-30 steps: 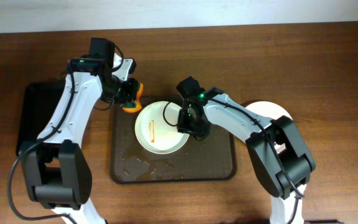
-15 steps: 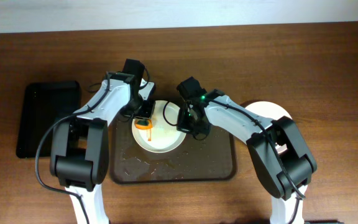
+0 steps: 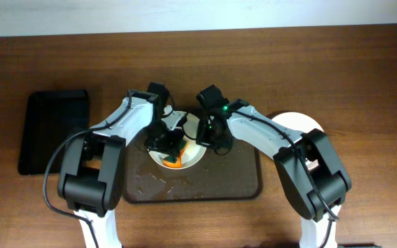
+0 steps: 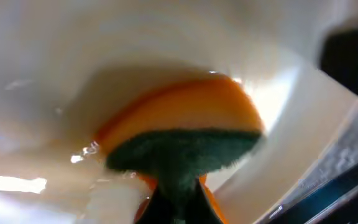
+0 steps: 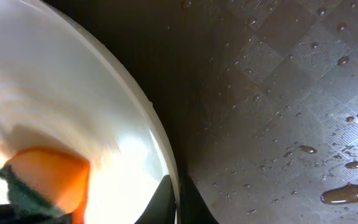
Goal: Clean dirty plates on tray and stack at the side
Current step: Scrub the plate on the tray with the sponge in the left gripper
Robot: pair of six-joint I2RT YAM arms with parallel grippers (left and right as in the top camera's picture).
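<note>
Pressing down on the plate [image 3: 194,153], the left claw [image 3: 171,150] is clamped narrowly on a sponge [image 3: 175,162], orange with a dark green scouring face. The left wrist view shows that green face uppermost, pinched between the dark fingers at the bottom edge. The orange body is flattened against the glossy white surface of the plate. From overhead the sponge sits at about 6 o'clock on the plate, close to the rim.

The right claw [image 3: 209,140] is closed tight on the plate's rim at roughly 3 o'clock. In the right wrist view the thin white edge runs straight down between the two fingers, with the sponge showing at 8 o'clock inside the plate.

The plate itself lies on the tray [image 3: 243,180], dark brown and glossy. It sits toward 11 o'clock of the tray's middle, near the far rim. Water drops [image 5: 344,194] bead on the tray's textured floor, and a wet patch shines at about 7 o'clock of the plate.

Off the tray at 3 o'clock, a second plate [image 3: 302,122] rests on the wooden table [image 3: 336,62]. It is partly covered by the right arm, and I cannot tell whether more than one is stacked there. A narrower black tray [image 3: 50,131] lies on the table at 9 o'clock, well apart from the brown one.
</note>
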